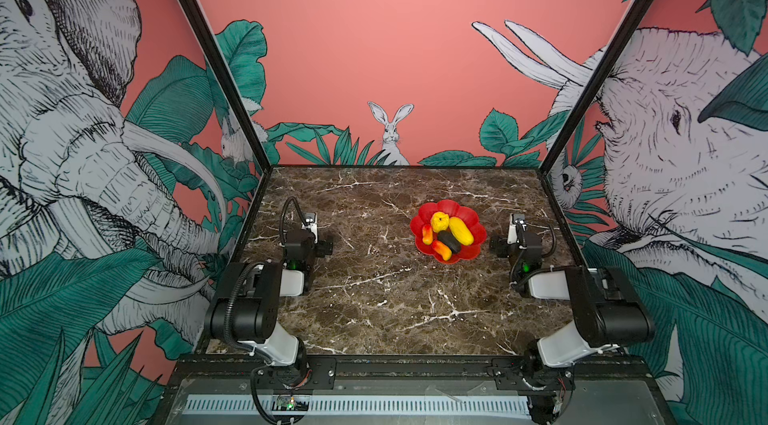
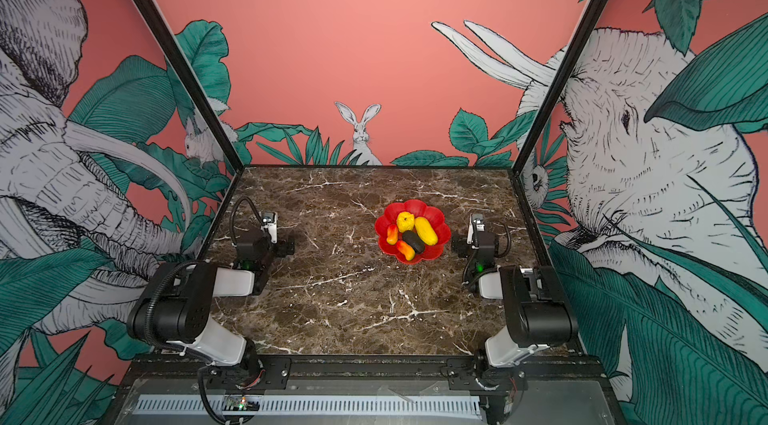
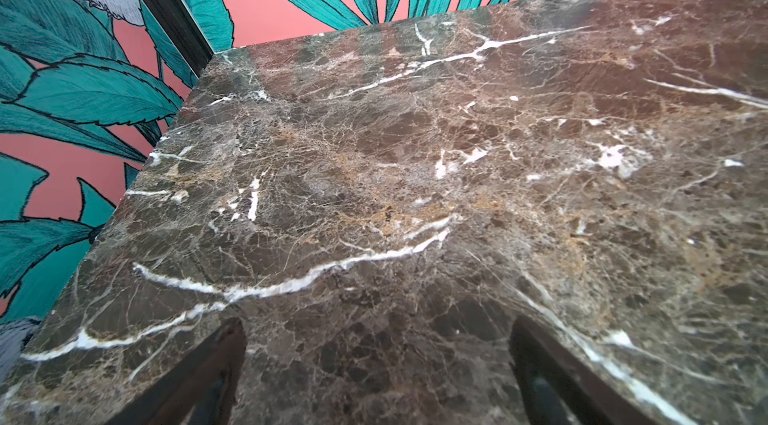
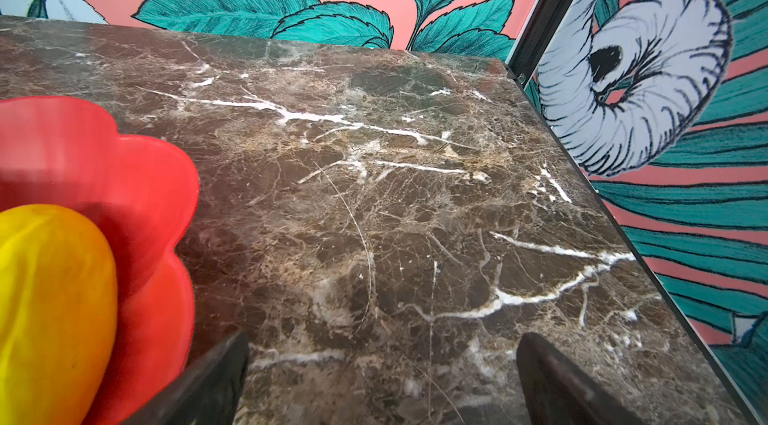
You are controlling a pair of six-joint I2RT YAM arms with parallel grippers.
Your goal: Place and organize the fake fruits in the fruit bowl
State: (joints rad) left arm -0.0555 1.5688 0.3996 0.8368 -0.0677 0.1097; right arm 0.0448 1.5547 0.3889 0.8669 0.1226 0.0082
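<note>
Sitting just beside the wide-open, empty right claw [image 4: 382, 335], the fruit bowl [image 1: 469, 217] holds all five fake fruits [image 1: 460, 230].

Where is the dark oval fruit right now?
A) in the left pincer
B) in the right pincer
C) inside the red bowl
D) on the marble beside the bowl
C: in both top views the dark oval fruit lies in the red bowl beside the long yellow fruit; the left pincer and right pincer are open, holding nothing.
</note>
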